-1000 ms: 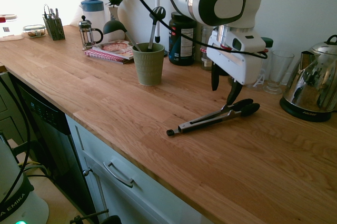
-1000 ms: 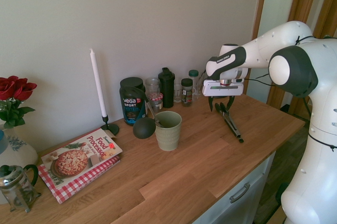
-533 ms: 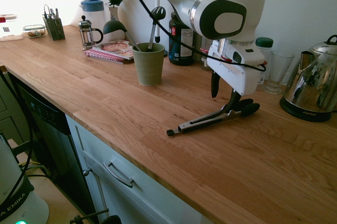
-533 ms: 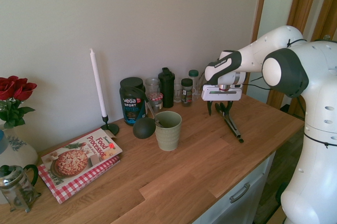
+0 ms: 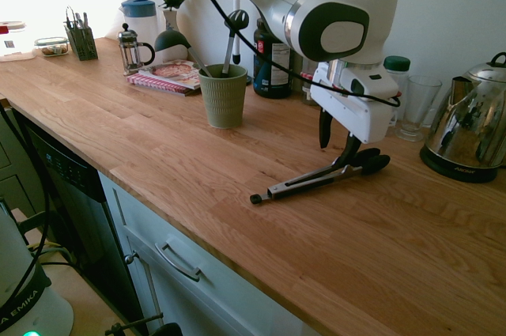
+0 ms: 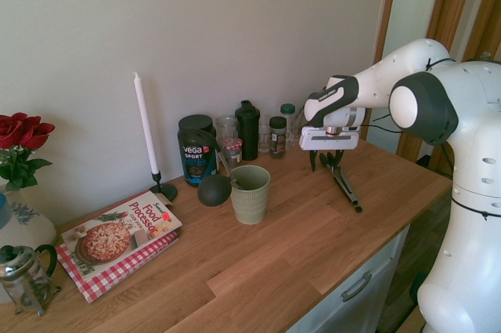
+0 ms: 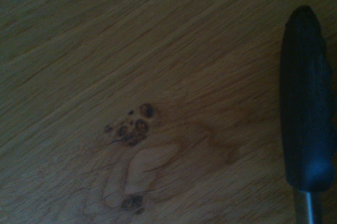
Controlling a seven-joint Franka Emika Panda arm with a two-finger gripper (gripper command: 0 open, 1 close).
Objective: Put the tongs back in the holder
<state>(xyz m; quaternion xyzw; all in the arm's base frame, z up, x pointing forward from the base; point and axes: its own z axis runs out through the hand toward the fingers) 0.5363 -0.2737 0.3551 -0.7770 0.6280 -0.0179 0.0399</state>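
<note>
The tongs [image 5: 316, 179] lie flat on the wooden counter, their black knob toward the front edge and their black tips [image 5: 371, 164] toward the kettle. My gripper [image 5: 337, 140] is low over the tip end, open. One finger [image 5: 350, 150] reaches down to the metal arms and the other [image 5: 324, 129] stands apart on the holder's side. From the other side, the gripper [image 6: 326, 162] stands over the far end of the tongs [image 6: 344, 184]. One black tip [image 7: 305, 103] fills the wrist view's edge. The green ribbed holder [image 5: 224, 97] [image 6: 250, 193] stands to the left with black utensils in it.
A steel kettle [image 5: 473, 130] and a drinking glass [image 5: 417, 107] stand right of the gripper. A black tub [image 5: 273, 59] and jars line the wall behind. A cookbook [image 5: 170, 75], French press [image 5: 133, 49] and cutlery caddy [image 5: 81, 42] sit beyond the holder. A tall candle [image 6: 145, 125] stands near the wall.
The gripper has come down from above the tongs until its fingers reach their tip end. The tongs have not moved.
</note>
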